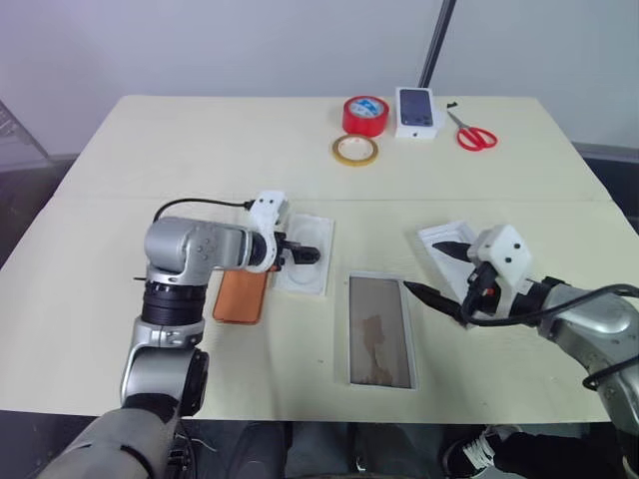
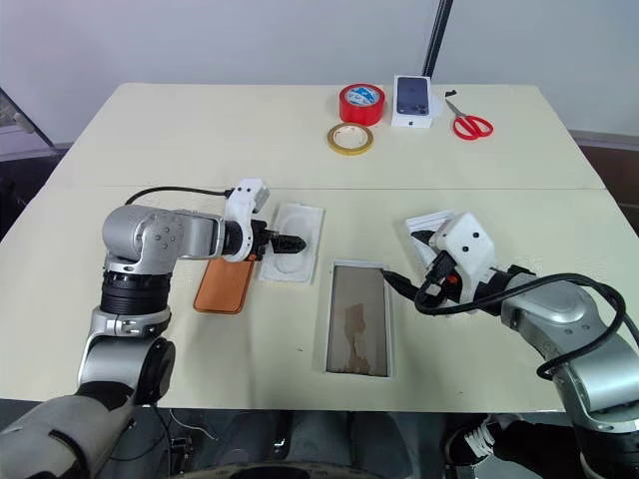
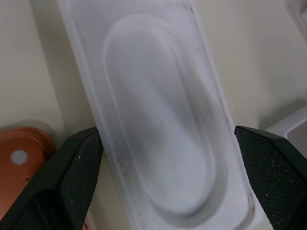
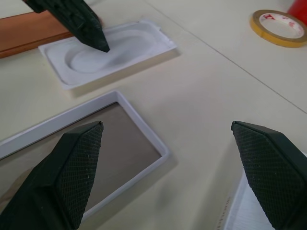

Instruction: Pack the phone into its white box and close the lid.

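The orange phone (image 1: 242, 296) lies flat on the table, partly under my left wrist. My left gripper (image 1: 300, 251) hovers open just above the thin white moulded tray (image 1: 312, 261) next to the phone; in the left wrist view its fingers (image 3: 76, 167) straddle the tray (image 3: 158, 120). The white box (image 1: 379, 331) sits open in the middle, its brownish floor bare. The white lid (image 1: 439, 238) lies to the right of the box. My right gripper (image 1: 422, 265) is open above the lid's near end, pointing toward the box (image 4: 144, 124).
At the far edge of the table (image 1: 200, 150) stand a red tape roll (image 1: 364, 115), a yellow tape ring (image 1: 354, 150), a small white box picturing a dark phone (image 1: 417, 112) and red scissors (image 1: 474, 133).
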`<state>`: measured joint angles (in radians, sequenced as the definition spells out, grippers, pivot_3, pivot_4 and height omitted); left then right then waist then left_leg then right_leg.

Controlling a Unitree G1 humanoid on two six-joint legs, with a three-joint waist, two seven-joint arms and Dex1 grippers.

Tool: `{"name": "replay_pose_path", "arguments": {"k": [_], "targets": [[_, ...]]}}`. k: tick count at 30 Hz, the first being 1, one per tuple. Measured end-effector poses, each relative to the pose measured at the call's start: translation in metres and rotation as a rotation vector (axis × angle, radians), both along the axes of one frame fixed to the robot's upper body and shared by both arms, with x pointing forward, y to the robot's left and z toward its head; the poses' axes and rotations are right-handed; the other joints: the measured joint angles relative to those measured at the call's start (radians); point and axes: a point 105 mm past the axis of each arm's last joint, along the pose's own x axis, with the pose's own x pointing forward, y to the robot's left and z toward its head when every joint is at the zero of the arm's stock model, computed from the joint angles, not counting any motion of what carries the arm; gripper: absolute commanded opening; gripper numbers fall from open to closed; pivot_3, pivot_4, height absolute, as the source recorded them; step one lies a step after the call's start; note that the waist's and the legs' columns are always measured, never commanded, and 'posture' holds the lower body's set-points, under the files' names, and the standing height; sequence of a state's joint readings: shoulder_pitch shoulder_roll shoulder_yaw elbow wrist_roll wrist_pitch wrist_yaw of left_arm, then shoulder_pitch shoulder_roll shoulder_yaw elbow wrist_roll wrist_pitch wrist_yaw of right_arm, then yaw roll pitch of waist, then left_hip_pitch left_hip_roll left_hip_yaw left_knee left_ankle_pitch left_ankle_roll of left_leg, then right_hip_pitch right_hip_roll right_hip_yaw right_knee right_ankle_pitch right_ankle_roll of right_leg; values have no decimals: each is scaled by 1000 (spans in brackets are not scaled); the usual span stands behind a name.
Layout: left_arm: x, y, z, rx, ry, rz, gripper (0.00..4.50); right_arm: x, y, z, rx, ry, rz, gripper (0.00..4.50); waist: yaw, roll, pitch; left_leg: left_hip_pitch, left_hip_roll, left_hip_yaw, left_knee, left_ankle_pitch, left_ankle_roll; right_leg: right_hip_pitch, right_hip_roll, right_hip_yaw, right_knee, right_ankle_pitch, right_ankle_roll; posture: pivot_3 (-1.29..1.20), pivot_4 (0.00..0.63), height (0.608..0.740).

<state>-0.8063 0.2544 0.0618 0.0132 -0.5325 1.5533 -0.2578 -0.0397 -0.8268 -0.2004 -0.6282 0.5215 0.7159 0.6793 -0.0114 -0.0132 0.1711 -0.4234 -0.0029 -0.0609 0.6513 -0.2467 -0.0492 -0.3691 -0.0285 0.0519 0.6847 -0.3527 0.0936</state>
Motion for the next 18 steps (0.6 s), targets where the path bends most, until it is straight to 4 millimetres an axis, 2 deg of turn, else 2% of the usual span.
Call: {"name": "replay_pose_path", "arguments": {"k": [3,10,11,18], "targets": [[-1,-2,-1,-1,18,-2,3749,-8,6,-1,-53,19,69,4500,2,0,0,0,0,0,0,0,0,1,0,0,0,0,0,0,150,735],[-4,0,-12,-7,56,22,232,-45,23,-24,-186,167,295,4500,2,0,0,0,0,0,0,0,0,1,0,0,0,0,0,0,150,735],[-4,-1,-11,-19,56,21,102,-48,23,-27,-203,183,315,4500,3,0,0,0,0,-1,0,0,0,1,0,0,0,0,0,0,150,735],[-2,1,-7,-78,53,49,102,-77,39,-46,-261,259,476,4500,1,-1,0,0,0,-1,1,0,0,1,0,0,0,0,0,0,150,735]]}}
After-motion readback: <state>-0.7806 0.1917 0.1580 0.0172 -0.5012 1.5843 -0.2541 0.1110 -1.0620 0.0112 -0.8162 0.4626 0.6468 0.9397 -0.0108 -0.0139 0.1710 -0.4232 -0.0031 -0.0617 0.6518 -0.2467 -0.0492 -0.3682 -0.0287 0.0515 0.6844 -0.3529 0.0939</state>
